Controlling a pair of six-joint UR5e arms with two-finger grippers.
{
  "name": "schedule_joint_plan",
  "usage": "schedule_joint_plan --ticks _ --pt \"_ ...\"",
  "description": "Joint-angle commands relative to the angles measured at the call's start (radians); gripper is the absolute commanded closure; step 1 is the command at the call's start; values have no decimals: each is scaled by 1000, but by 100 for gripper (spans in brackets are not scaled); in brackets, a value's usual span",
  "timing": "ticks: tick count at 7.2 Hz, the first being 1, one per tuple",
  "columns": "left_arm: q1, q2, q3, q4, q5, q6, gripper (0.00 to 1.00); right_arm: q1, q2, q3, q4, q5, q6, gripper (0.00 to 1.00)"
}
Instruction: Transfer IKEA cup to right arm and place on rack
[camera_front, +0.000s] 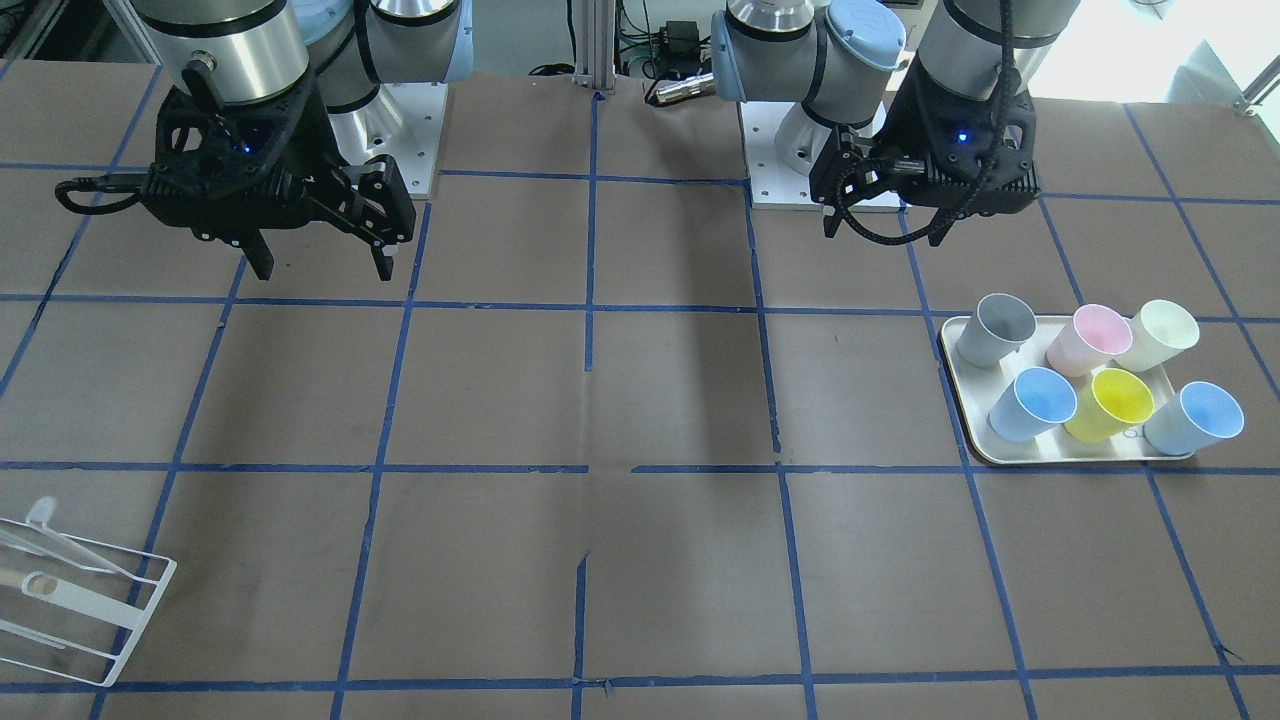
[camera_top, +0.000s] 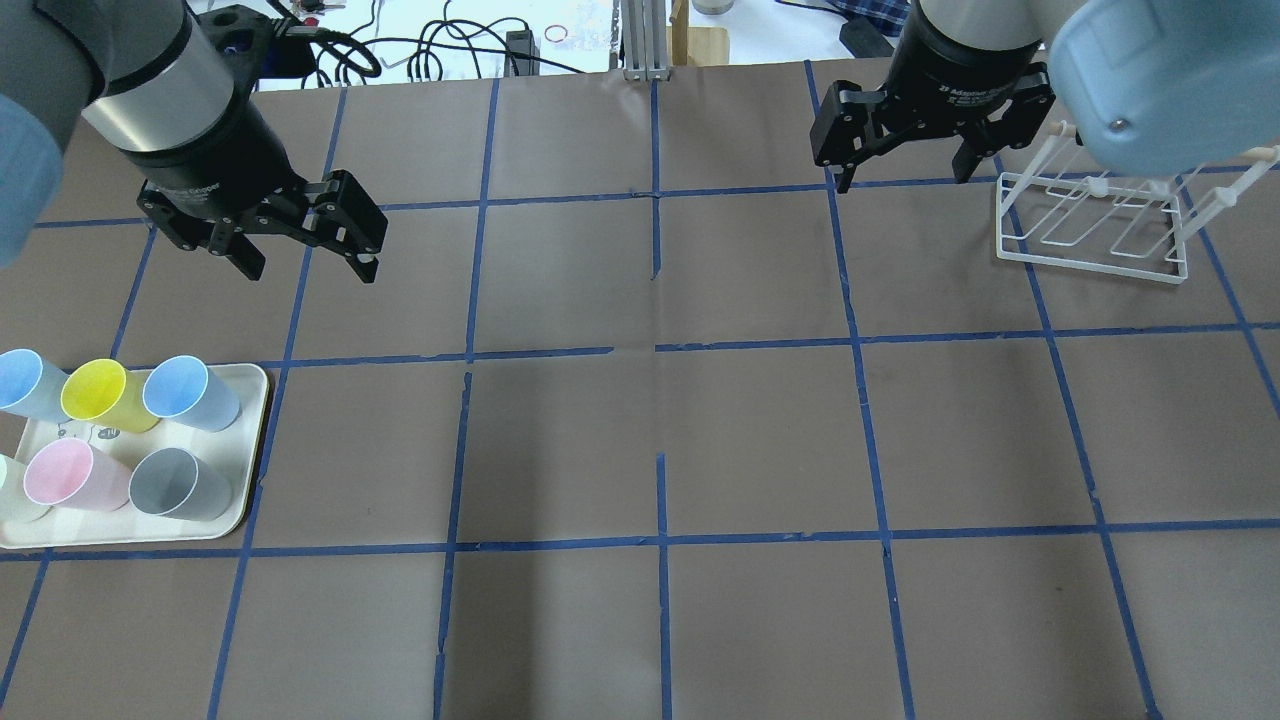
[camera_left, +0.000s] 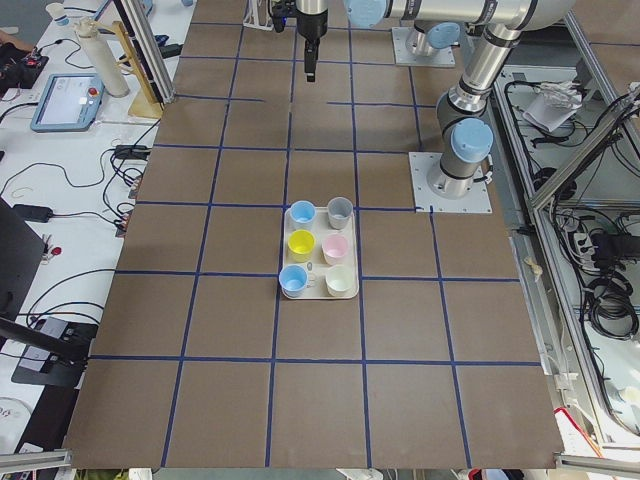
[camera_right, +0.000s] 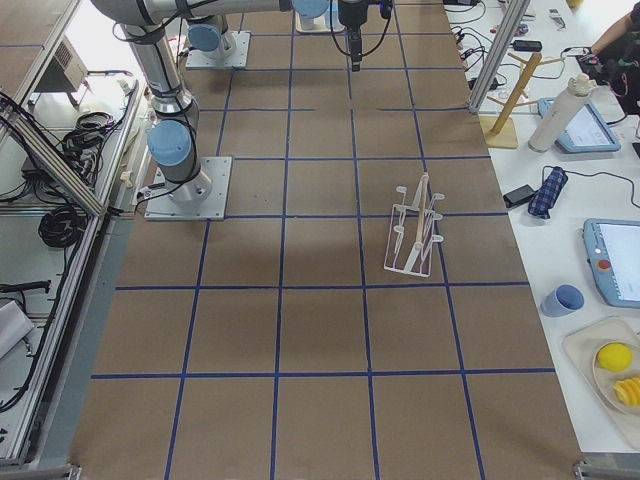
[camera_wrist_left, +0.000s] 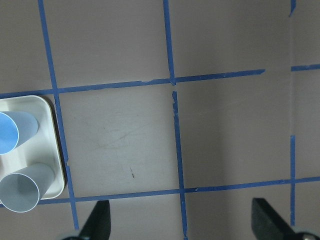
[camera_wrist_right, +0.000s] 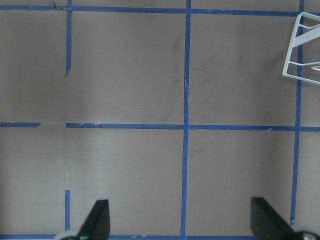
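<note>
Two alike light-blue cups stand upright on a cream tray (camera_top: 252, 455) at the table's left: one (camera_top: 190, 393) next to the grey cup (camera_top: 178, 484), the other (camera_top: 28, 384) at the tray's outer end. I cannot tell which is the IKEA cup. In the front view they are the inner cup (camera_front: 1033, 403) and the outer cup (camera_front: 1195, 418). My left gripper (camera_top: 308, 272) hangs open and empty above the table, beyond the tray. My right gripper (camera_top: 905, 182) hangs open and empty beside the white wire rack (camera_top: 1090, 225).
The tray also holds a yellow cup (camera_top: 100, 395), a pink cup (camera_top: 68, 474) and a cream cup (camera_front: 1160, 333). The left wrist view shows the tray's corner (camera_wrist_left: 52, 150) with a blue cup (camera_wrist_left: 12, 132). Blue tape lines grid the brown table.
</note>
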Motion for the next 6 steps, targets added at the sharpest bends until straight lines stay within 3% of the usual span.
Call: schedule_joint_plan --ticks 1,6 --pt "6 -4 0 -1 -2 10 0 -1 0 0 0 0 1 0" --pt "116 -13 -3 -7 -11 38 0 -3 0 0 3 -2 -5 0"
